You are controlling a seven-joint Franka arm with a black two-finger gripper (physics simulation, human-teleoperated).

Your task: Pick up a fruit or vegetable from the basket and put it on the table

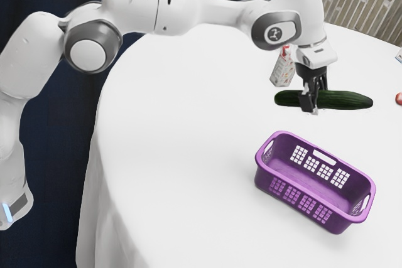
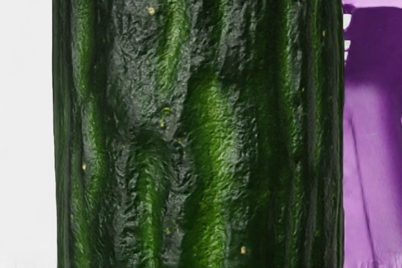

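In the exterior view my gripper (image 1: pixel 312 95) is shut on a dark green cucumber (image 1: pixel 344 100), one finger in front of it and the other behind. The cucumber lies level across the fingers, its longer part toward the exterior view's right. It appears beyond the basket's far side, not over its opening; whether it touches the table cannot be told. The purple basket (image 1: pixel 295 200) stands upright with nothing visible inside. Close under my hand, the ridged cucumber (image 2: pixel 207 123) looms large in the wrist view, with part of the purple basket (image 2: pixel 377 155) beside it.
A white carton with a red cap (image 1: pixel 283 67) stands on the white-covered table (image 1: pixel 182 130), behind the gripper. A red object (image 1: pixel 399 98) is at the exterior view's right edge, and part of another item (image 1: pixel 399 56) lies farther back.
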